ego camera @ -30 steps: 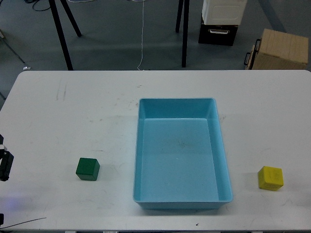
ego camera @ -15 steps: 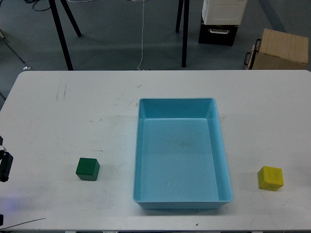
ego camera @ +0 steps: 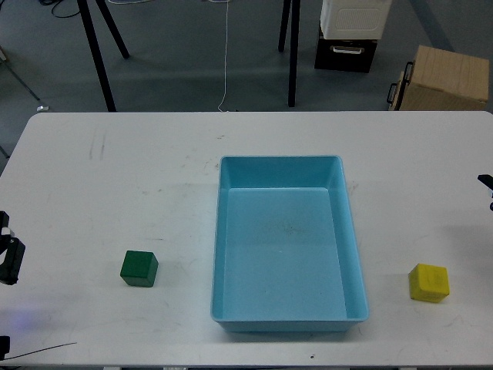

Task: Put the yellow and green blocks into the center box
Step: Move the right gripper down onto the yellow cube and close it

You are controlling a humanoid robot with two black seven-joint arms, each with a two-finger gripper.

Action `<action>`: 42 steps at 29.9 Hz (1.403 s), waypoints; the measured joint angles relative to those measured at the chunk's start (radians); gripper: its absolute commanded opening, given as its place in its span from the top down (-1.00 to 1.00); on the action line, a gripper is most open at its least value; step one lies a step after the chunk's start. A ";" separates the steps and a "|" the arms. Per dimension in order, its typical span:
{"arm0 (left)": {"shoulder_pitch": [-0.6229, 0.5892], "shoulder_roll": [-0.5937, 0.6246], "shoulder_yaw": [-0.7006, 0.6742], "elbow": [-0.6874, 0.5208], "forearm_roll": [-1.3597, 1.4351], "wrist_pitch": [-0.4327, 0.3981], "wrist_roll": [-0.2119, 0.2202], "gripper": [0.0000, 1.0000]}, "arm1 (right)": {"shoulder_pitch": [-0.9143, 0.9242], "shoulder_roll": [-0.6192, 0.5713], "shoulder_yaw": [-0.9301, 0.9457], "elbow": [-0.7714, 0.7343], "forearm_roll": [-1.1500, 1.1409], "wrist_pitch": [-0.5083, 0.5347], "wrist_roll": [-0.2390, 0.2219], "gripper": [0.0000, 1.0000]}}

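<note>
White tabletop (ego camera: 115,169) is filling most of the frame, seen from above and slightly forward. Sitting in the middle of it is a light blue, open-topped center box (ego camera: 286,316), rectangular, with its long axis running from the top of the frame toward the bottom. It is holding nothing.

Lying in the lower left of the frame is the green block (ego camera: 139,268), well apart from the box's left wall. Lying in the lower right is the yellow block (ego camera: 428,282), also apart from the box, off its right wall. Both blocks are resting flat on the table, untouched, so neither has yet gone into the box.

Poking in at the far left edge, about level with the green block and slightly above it, is the left gripper (ego camera: 8,258). Only a dark sliver is showing, so whether its jaws are spread or pressed together cannot be told. The green block is lying to its right, toward the frame's center, with bare table between them.

Showing at the far right edge, above the yellow block, is a small dark tip that is probably the right gripper (ego camera: 487,185); too little is visible to judge its jaws either. The yellow block is lying below it and slightly leftward.

Each block is sitting nearer to the arm on its own side, so the green one looks best suited to the left arm and the yellow one to the right.
</note>
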 measured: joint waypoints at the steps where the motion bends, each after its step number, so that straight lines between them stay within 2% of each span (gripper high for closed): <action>1: 0.000 0.000 0.000 0.002 0.000 0.000 0.000 -1.00 | 0.046 -0.036 -0.054 0.000 -0.045 0.011 -0.022 -1.00; 6: -0.001 0.000 0.000 0.007 0.000 0.000 0.000 -1.00 | 0.291 -0.130 -0.348 0.001 -0.244 0.133 -0.092 -1.00; 11: -0.001 0.000 0.000 0.008 0.000 0.000 0.001 -1.00 | 0.472 -0.147 -0.605 -0.002 -0.432 0.243 -0.109 -1.00; 16: -0.001 -0.004 0.000 0.018 0.000 0.000 0.002 -1.00 | 0.538 -0.122 -0.763 -0.006 -0.559 0.319 -0.131 -1.00; 23: -0.014 -0.014 0.010 0.030 0.004 0.000 0.003 -1.00 | 0.549 -0.036 -0.819 -0.010 -0.572 0.327 -0.133 -1.00; 42: -0.027 -0.016 0.017 0.037 0.006 0.000 0.005 -1.00 | 0.551 0.050 -0.871 -0.043 -0.571 0.321 -0.133 -1.00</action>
